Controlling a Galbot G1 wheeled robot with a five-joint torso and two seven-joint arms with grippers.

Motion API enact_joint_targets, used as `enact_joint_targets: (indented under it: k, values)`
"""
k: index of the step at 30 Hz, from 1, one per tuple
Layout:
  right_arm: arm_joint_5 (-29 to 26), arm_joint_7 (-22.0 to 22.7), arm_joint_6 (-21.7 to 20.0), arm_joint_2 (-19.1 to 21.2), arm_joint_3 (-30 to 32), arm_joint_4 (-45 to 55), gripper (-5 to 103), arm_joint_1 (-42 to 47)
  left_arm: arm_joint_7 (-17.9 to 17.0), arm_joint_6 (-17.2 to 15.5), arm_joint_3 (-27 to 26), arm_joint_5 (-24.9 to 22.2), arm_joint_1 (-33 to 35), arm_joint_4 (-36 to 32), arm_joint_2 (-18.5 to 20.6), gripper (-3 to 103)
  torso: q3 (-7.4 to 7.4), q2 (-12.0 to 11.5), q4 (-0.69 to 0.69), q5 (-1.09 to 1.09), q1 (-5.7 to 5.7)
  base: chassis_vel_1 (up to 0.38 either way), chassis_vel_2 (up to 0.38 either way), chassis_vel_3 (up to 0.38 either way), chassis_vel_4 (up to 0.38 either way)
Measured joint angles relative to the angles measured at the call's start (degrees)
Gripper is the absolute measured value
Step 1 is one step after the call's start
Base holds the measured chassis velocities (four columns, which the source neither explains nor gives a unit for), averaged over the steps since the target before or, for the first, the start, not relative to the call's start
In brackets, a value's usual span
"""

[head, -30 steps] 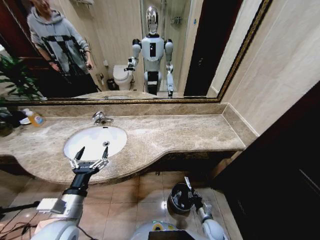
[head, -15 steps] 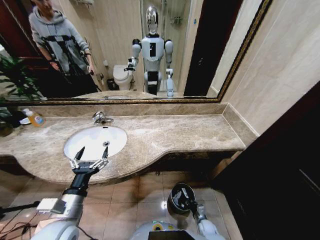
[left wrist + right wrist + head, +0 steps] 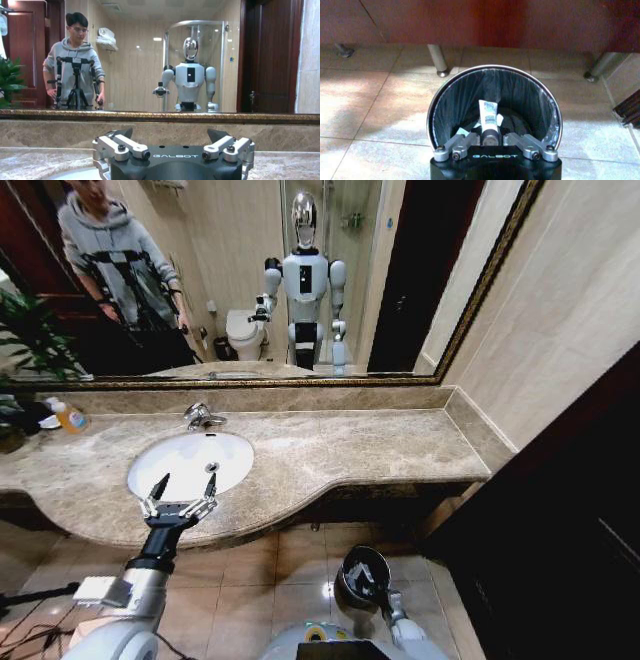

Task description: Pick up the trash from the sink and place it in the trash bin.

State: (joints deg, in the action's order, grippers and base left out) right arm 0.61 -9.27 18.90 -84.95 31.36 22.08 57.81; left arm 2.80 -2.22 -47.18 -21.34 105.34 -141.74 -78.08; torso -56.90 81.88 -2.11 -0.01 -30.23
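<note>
Beige marble table carried the sink (image 3: pixel 190 463); the left gripper (image 3: pixel 178 492) hovered at its near rim, fingers spread and empty. Over the trash bin (image 3: pixel 445 95) on the floor, the right gripper (image 3: pixel 490 140) clamped a white tube (image 3: pixel 488 112): judged light, slightly squashy, best pinched mid-body.

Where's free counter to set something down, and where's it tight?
Free: the marble counter from the sink to the right wall. Crowded: far left corner, soap bottle and plant. Left gripper hangs open over the sink's front rim. Right gripper holds a tube over the trash bin.
</note>
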Motion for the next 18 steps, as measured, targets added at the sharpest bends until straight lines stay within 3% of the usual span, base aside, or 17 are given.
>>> enact_joint_targets:
  k: [8,10,12,18]
  values:
    - [-0.57,0.41,-1.08,-0.27,0.06,-0.77,15,-0.76,0.00,0.00,0.00,0.00,0.00,0.00,0.00,100,0.00,0.00,0.00,0.01,0.00,0.000,0.000,0.000,0.000]
    - [-0.57,0.71,-1.38,-0.29,-0.05,-0.47,23,-0.50,0.00,0.00,0.00,0.00,0.00,0.00,0.00,100,0.00,0.00,0.00,0.00,0.00,0.000,0.000,0.000,0.000]
    - [-0.57,0.89,-1.43,-0.35,-0.07,-0.31,23,-0.33,0.00,0.00,0.00,0.00,0.00,0.00,0.00,100,0.00,0.00,0.00,0.00,0.00,0.000,0.000,0.000,0.000]
    - [-3.67,2.24,-3.71,-1.03,-0.24,2.82,50,1.08,0.00,0.00,0.00,0.00,0.00,0.00,0.00,100,0.00,0.00,0.00,0.01,0.00,0.000,0.000,0.000,0.000]
